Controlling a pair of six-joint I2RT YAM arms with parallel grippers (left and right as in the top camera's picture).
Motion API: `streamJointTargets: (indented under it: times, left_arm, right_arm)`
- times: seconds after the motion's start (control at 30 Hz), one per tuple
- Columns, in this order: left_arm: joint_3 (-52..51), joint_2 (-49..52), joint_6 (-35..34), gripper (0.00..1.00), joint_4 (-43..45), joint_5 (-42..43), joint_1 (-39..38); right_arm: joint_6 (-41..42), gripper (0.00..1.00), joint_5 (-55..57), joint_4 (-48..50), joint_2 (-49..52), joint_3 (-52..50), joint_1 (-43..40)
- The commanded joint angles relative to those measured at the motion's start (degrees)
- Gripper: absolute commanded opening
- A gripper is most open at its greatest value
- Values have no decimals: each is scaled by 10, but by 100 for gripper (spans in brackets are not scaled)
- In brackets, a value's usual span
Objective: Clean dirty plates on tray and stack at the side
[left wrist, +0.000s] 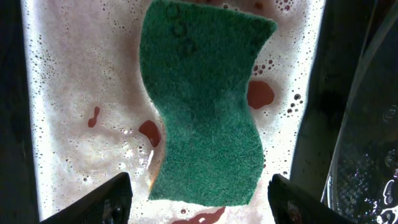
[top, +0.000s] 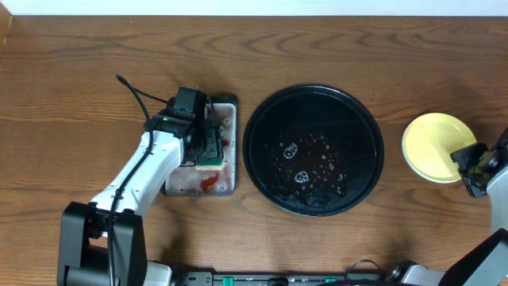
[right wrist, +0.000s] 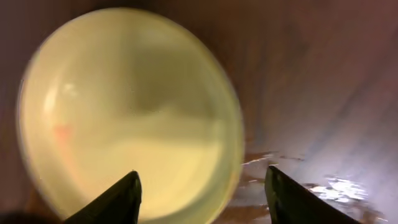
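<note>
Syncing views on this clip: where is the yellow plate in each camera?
Overhead: yellow plate at far right, on the table.
Left wrist: not in it.
Right wrist: fills left and centre, blurred.
Shared landmark: the right hand, at the plate's right edge overhead, fingers at the bottom in the wrist view.

I count one plate (top: 434, 146), pale yellow; one big round black tray (top: 270, 119); one smaller rectangular metal tray (top: 226, 184); that makes two trays in all; one green sponge (left wrist: 202, 106); two arms of mine, white and black, and so two claws, my left claw (left wrist: 199, 199) and my right claw (right wrist: 202, 193), each with two fingers; one wooden counter (top: 79, 56) under it all.
</note>
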Motion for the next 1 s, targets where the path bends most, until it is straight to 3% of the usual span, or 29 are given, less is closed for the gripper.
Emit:
streamJointTargets:
  times: [0.0, 0.13, 0.17, 0.27, 0.37, 0.5, 0.73, 0.93, 0.97]
  left_arm:
    - [-2, 2, 3, 71, -2, 1, 2]
    - [-1, 2, -7, 72, -2, 1, 7]
    - [-1, 2, -16, 75, -2, 2, 10]
    - [7, 2, -52, 76, -21, 2, 32]
    - [18, 2, -55, 78, -54, 22, 61]
    - [23, -3, -38, 79, -121, 27, 94]
    - [-7, -78, 7, 79, -176, 25, 91]
    - [-98, -266, 22, 80, -142, 25, 87]
    - [-129, -345, 46, 80, -130, 25, 87]
  right_arm:
    - [-103, 62, -178, 29, 0, 2, 10]
    - [-252, 62, -352, 57, 0, 2, 61]
    - [-275, 57, -361, 56, 0, 2, 79]
    - [-333, 60, -359, 53, 0, 2, 160]
    - [-336, 73, -264, 37, 0, 8, 252]
    - [-336, 99, -125, -46, 0, 35, 349]
    - [-316, 99, -85, -136, -35, 47, 397]
    - [-310, 99, -85, -127, -143, 14, 397]
    - [-310, 99, -81, -109, -195, -9, 397]
